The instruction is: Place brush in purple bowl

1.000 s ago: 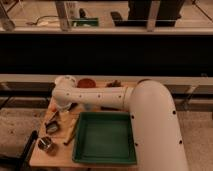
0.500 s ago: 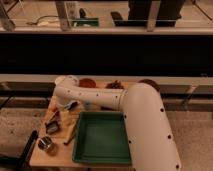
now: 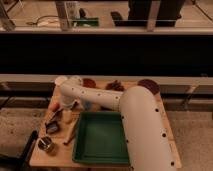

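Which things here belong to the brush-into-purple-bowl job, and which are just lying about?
For the job: brush; purple bowl; gripper, low at the left, close by the brush.

Lying about: green tray; orange-red bowl; orange carrot-shaped piece; wooden utensil; shiny metal object.

White arm (image 3: 135,115) stretched left, pincer (image 3: 59,112) pointing down

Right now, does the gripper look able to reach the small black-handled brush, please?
Probably yes: the gripper hangs just above the small black-handled brush at the left of the wooden table, and nothing seems to lie between them.
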